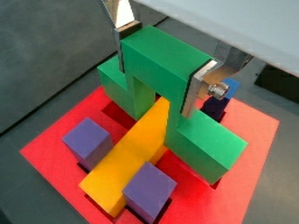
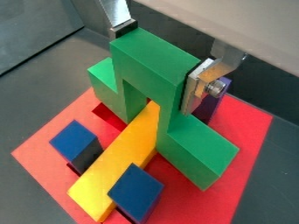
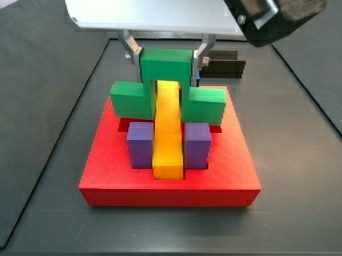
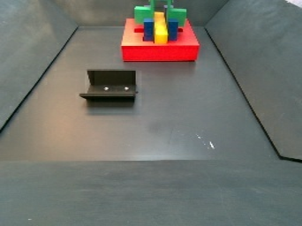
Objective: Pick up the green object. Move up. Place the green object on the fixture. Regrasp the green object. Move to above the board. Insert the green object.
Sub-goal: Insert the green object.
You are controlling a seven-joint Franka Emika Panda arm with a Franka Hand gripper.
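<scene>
End effector (image 1: 162, 63): sits right over the board at the far end of the floor, pointing pretty much straight down, silver fingers (image 1: 121, 19) clamped on the top bridge of the green object, one plate on each side.

Green object (image 1: 163, 96): upright-ish with its two legs pointing down, straddling the yellow bar (image 1: 131, 156) so the bar runs through its notch. Its legs hang just above the red surface on both sides of the bar, not yet seated.

Board (image 3: 167, 178): red slab, carrying the yellow bar down the middle with purple blocks (image 3: 139, 142) tight on both sides of it.

Wrist views: in a wrist view the near blocks beside the bar are purple (image 1: 86, 138); in a wrist view from the opposite side they are blue (image 2: 75, 140). So each wrist camera catches one colour pair up front.

Side views: in a side view (image 3: 167, 72) the green object stands behind the purple blocks with the bar in front of its notch; the blue ones are mostly hidden there.

Fixture (image 4: 109, 86): shows in both side views, dark bracket sitting alone on the floor, well apart from the board (image 4: 161, 48) and nearer the camera in one, behind the board in the other.

Floor (image 4: 154, 132): dark grey, with low walls around.
</scene>
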